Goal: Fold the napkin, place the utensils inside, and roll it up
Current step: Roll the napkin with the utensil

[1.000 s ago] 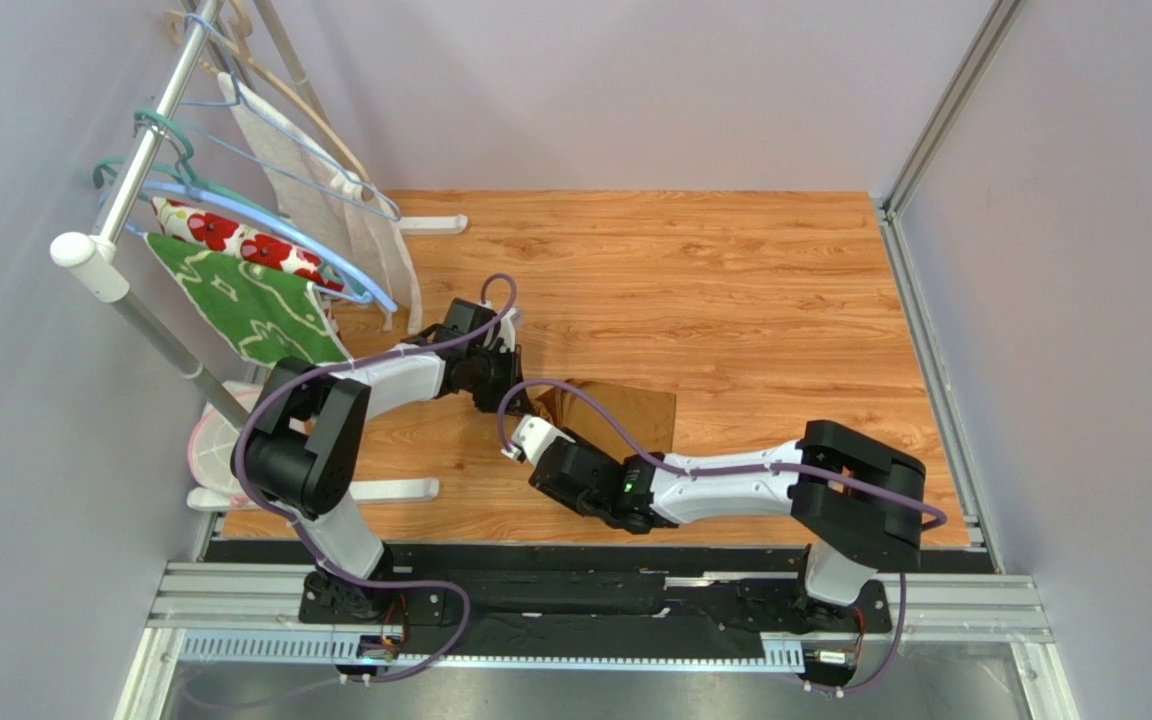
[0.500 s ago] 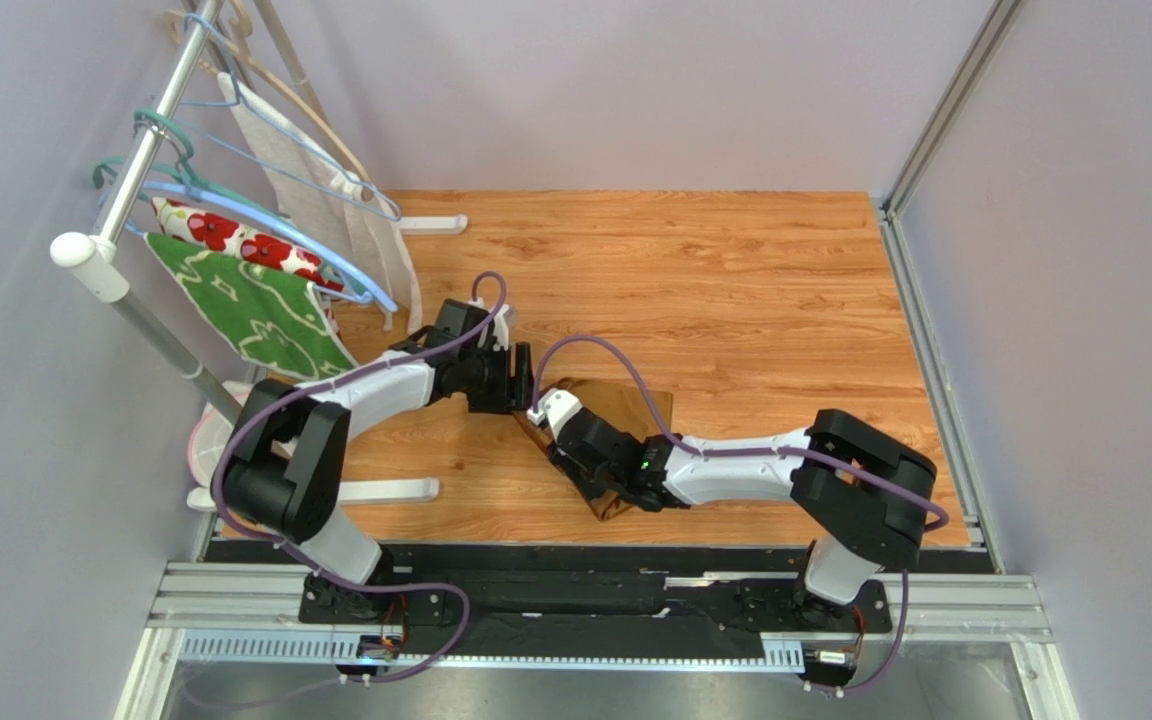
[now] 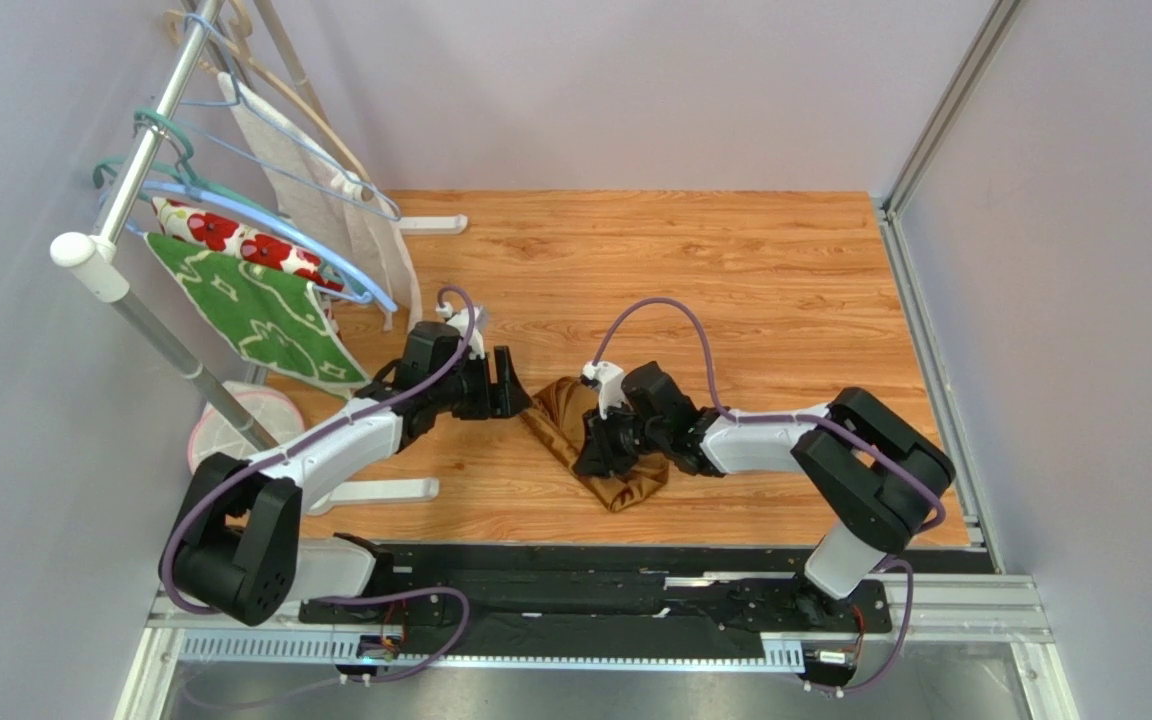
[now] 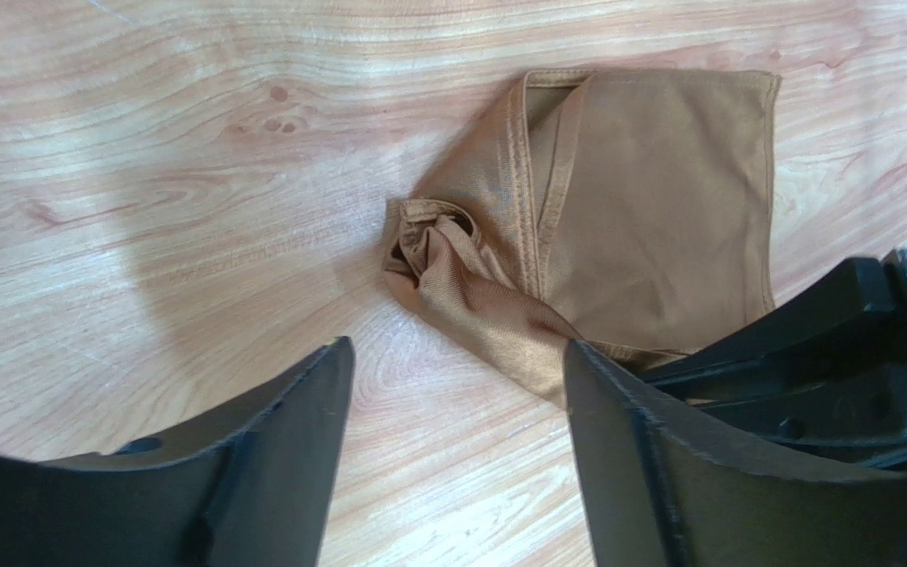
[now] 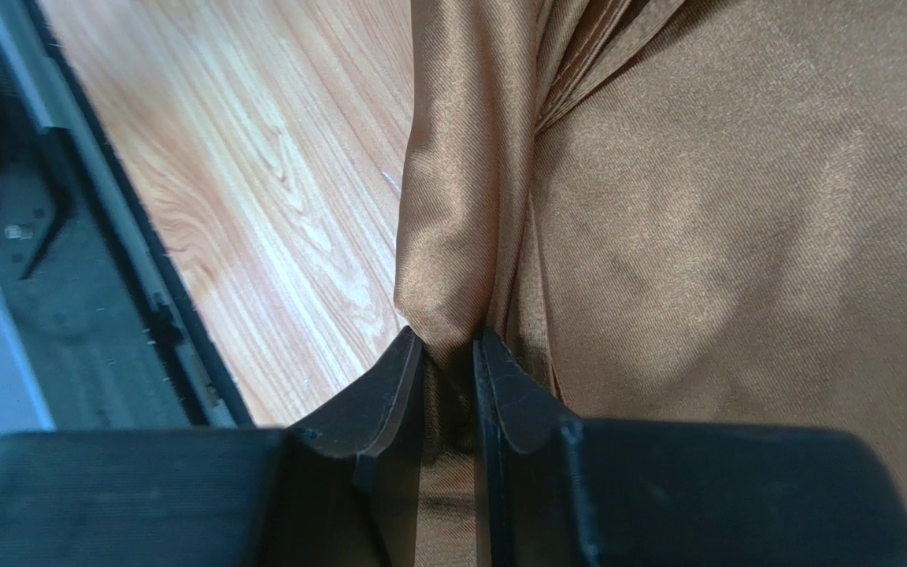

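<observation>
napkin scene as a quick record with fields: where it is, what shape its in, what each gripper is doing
napkin: golden-brown cloth, loosely folded and bunched, one end twisted into a knot-like wad
location: on the wooden table, between the two grippers
left gripper: open, empty, not touching the napkin; the twisted end lies just ahead of its fingers
right gripper: shut on a pinched fold of the napkin
fold state: not flat or neatly folded, not rolled
</observation>
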Available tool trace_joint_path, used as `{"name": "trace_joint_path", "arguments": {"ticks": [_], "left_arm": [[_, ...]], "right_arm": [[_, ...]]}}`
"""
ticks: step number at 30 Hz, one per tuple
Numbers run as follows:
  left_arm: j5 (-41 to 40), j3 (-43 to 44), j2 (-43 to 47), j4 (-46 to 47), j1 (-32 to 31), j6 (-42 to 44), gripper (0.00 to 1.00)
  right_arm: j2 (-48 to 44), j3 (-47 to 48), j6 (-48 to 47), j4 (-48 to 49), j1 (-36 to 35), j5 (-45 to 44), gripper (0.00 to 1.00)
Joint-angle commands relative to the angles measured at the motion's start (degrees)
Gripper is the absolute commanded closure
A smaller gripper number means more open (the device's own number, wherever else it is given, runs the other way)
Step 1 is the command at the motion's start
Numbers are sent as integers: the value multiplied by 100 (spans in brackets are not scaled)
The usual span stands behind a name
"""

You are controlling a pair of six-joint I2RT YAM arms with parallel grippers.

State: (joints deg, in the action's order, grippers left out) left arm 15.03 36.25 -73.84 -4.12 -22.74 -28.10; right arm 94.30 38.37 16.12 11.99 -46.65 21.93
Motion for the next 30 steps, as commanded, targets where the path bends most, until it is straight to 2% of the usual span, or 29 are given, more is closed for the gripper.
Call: {"name": "trace_joint_path", "arguments": {"ticks": [1,12,17,20,21,23,26,27,29,30], "left_arm": [[132,-162,-174,763,15,-38,31],[386,-303,-727,1827,15,-152,50],[633,-224,-1096,2082,15,-196,55],[756,-206,-1264,2222,15,-240,64],[817,-215,-1334,2275,15,-275,71],[879,-189,-1448,2407,7,-354,75],[879,-66,-1667,2311,7,-328,88],[888,-13,-1729,2241,7,-302,93],[914,170,-1966,1986,7,-214,97],[914,250,-2054,1846,-2,-179,100]], "right_arm": [[527,-400,137,-285,411,784,92],[958,-392,295,-144,947,1190,93],[1055,-357,304,-153,1027,1226,93],[1090,-330,304,-188,1044,1208,94],[1099,-321,295,-188,1053,1199,94],[1134,-278,278,-241,1053,1199,94],[1108,-216,269,-346,1053,1164,90],[1073,-207,234,-381,1053,1129,86],[924,-128,208,-556,1053,1068,80],[854,-67,129,-662,1062,1006,73]]}}
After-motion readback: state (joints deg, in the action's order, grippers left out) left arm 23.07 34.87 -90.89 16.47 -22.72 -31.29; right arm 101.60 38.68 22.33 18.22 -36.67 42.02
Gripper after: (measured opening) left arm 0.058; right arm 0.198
